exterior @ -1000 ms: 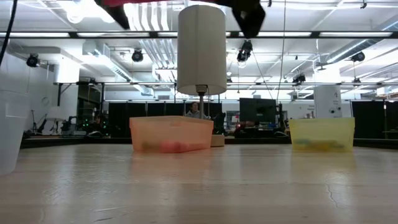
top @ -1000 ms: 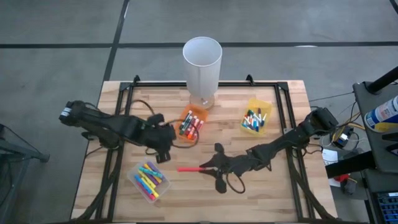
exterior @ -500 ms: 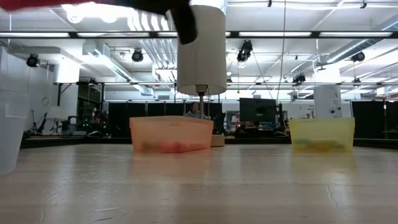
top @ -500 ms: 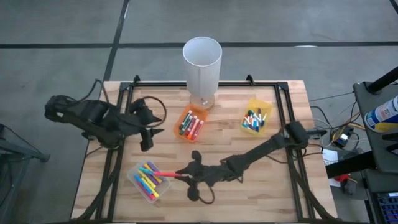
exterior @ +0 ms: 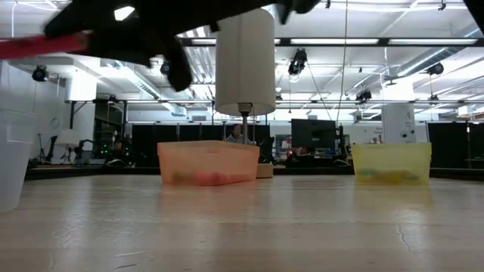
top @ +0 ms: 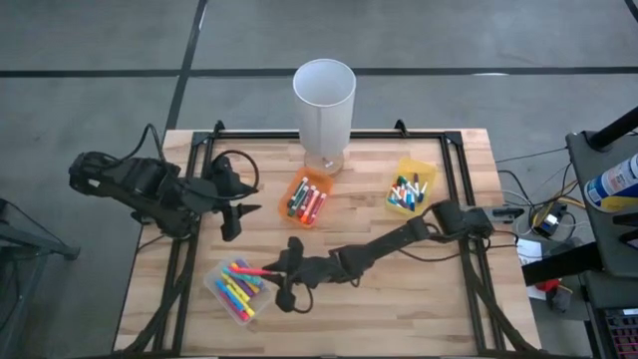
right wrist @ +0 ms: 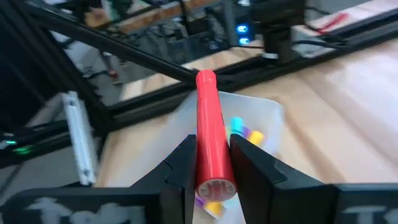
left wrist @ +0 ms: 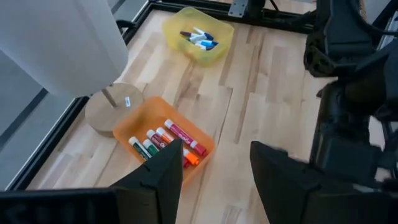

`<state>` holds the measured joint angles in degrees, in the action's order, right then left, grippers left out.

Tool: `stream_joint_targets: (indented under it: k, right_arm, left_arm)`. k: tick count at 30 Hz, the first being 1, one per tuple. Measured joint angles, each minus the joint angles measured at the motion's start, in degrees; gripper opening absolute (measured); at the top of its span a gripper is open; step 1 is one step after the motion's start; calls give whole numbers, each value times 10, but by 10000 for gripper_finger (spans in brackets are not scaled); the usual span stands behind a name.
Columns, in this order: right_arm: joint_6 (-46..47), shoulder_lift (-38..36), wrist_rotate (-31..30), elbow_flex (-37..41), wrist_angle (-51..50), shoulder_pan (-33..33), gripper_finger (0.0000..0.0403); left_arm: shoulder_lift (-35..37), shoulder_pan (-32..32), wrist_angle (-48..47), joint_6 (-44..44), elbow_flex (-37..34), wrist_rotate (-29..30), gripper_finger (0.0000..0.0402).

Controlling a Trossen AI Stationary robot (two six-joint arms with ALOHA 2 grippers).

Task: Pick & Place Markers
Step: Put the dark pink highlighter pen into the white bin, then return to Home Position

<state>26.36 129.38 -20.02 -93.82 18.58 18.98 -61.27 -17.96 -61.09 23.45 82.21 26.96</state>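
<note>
Overhead, fluorescent lights (exterior: 363, 41) (wooden table (top: 399, 299))

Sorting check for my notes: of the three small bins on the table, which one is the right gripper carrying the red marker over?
The clear bin at the table's front left, filled with bright markers. The right gripper holds the red marker above it; the orange bin and yellow bin sit farther back.

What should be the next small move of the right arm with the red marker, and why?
Probably lower slightly and then release. The right tool grips the red marker between its fingers, and the marker's tip already reaches over the clear bin of coloured markers. The left tool waits open near the orange bin.
</note>
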Motion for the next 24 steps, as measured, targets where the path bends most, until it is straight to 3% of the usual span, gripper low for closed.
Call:
stream_joint_targets:
  k: [6, 11, 20, 24]
  right_arm:
    - [1, 59, 62, -84, 4, -5, 79]
    - [-5, 102, 71, -149, -43, -7, 87]
    - [-54, 115, 102, -204, -106, -6, 213]
    - [-78, 93, 97, -203, -186, -7, 236]
  left_arm:
    - [-3, 0, 0, -4, 0, 0, 181]
    - [-4, 0, 0, -4, 0, 0, 181]
    - [-4, 0, -4, -4, 0, 0, 181]
    - [-4, -1, -5, 10, -12, -3, 181]
